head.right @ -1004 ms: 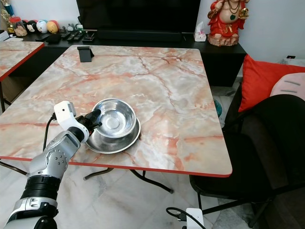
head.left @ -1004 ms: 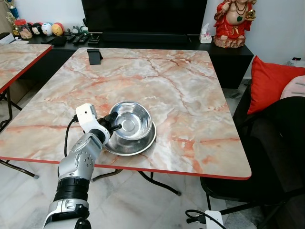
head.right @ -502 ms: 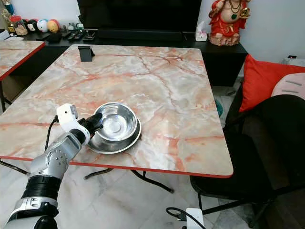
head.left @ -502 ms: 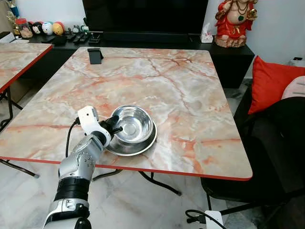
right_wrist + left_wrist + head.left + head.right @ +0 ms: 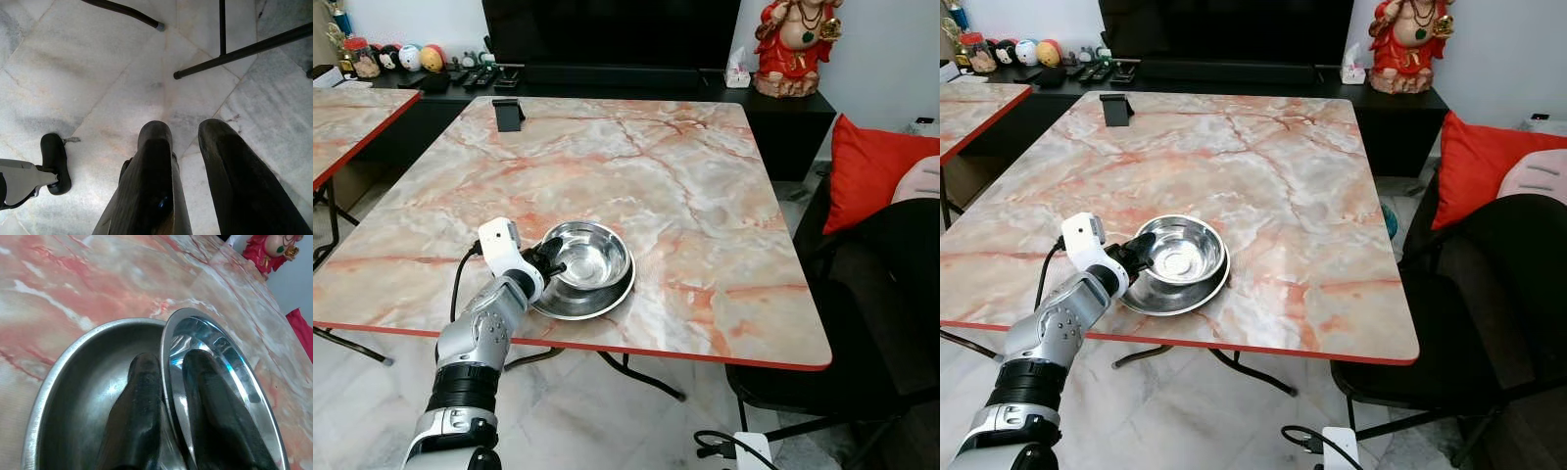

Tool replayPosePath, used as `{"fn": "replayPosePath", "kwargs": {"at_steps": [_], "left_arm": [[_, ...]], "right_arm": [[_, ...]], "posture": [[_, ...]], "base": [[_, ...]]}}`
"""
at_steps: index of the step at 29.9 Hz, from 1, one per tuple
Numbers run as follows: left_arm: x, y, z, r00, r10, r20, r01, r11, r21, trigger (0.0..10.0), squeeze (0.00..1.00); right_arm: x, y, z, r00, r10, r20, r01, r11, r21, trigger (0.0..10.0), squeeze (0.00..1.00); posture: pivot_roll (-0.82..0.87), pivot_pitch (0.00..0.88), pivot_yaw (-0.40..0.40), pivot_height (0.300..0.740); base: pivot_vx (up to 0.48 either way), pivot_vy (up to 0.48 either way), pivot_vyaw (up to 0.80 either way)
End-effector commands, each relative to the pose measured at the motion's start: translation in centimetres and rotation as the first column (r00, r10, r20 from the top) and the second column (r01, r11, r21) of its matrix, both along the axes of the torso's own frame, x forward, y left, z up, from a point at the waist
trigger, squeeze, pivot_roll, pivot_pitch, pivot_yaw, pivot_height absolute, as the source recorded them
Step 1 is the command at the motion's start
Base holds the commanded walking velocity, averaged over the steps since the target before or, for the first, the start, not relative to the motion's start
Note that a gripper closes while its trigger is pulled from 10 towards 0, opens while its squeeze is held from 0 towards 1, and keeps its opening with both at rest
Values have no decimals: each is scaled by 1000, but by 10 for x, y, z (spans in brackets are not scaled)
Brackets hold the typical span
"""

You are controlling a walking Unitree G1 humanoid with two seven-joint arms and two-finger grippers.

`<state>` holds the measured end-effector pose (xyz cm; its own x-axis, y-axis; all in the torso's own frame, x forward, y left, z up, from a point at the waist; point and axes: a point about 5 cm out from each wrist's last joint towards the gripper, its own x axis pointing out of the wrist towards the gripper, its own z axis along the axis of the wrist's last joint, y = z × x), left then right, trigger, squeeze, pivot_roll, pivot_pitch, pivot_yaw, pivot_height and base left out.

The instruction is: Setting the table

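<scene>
Gripping the rim of the upper steel bowl (image 5: pixel 593 254), the left gripper (image 5: pixel 550 262) has 1 finger inside it and 1 outside, nested in the lower bowl (image 5: pixel 607 298) near the marble table's (image 5: pixel 705 186) front edge. Farther right, the right gripper (image 5: pixel 188 142) hangs part-open over floor tiles (image 5: pixel 98 73).

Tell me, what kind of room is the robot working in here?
Most likely a living and dining area of a home. A marble-patterned table stands before a low black TV console bearing a large dark screen, a red figurine and small ornaments, with a red cushion alongside.
</scene>
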<state>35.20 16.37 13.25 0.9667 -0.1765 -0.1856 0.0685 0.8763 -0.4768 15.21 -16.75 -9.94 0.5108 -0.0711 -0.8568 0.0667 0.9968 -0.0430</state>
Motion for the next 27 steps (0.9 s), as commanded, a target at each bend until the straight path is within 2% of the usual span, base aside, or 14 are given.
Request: {"fn": "replayPosePath", "kwargs": {"at_steps": [1,20,22,27], "left_arm": [[2,0,5,1000,-13,7,13,999,31,10000,0],[6,5,22,997,5,76,-20,980,197,10000,0],[7,6,26,995,3,102,-32,958,284,10000,0],[8,-1,45,977,-31,210,-25,965,263,10000,0]], "right_arm": [[-1,0,0,1000,3,-8,-3,1000,2,10000,0],[-1,0,-1,1000,7,-12,-7,1000,6,10000,0],[-1,0,-1,1000,8,-13,-8,1000,6,10000,0],[-1,0,-1,1000,10,-14,-10,1000,6,10000,0]], "posture": [[-11,0,0,740],[-7,0,-2,740],[-5,0,-4,740],[-6,0,-4,740]], "base": [[0,0,0],[0,0,0],[0,0,0],[0,0,0]]}}
